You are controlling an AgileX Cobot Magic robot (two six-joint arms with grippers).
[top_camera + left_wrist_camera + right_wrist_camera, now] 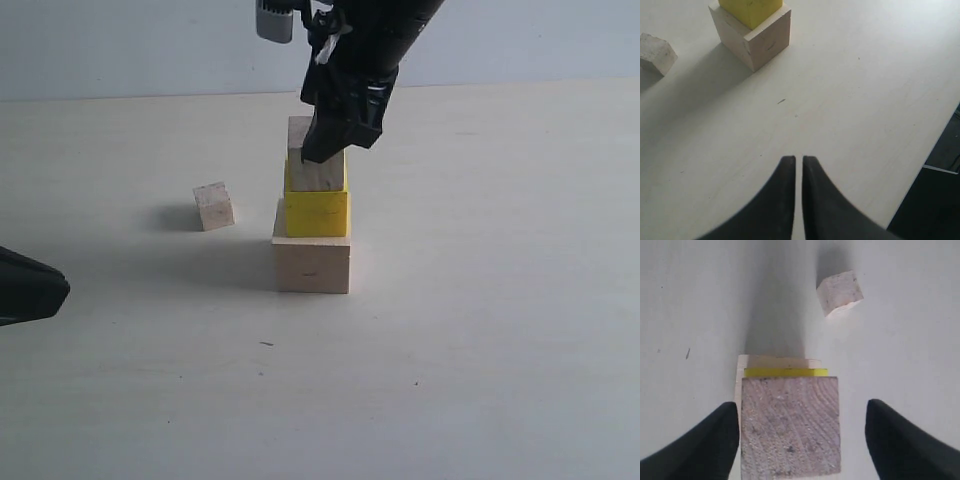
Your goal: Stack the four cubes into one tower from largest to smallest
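The tower stands mid-table: a large pale wood cube [312, 265] as base, a yellow cube [317, 212] on it, and a small pale wood cube [318, 176] on top. My right gripper [322, 150] reaches down around that top cube [790, 427] and is open. One finger sits close to the cube's side and the other stands clearly apart. A second small wood cube [214, 206] lies alone on the table left of the tower. My left gripper [799, 159] is shut and empty, high over the table near the left edge.
The pale table [480, 350] spreads around the tower. In the left wrist view the table's edge [925, 165] runs close by, with dark floor beyond it. A small dark mark [266, 344] lies on the surface in front of the tower.
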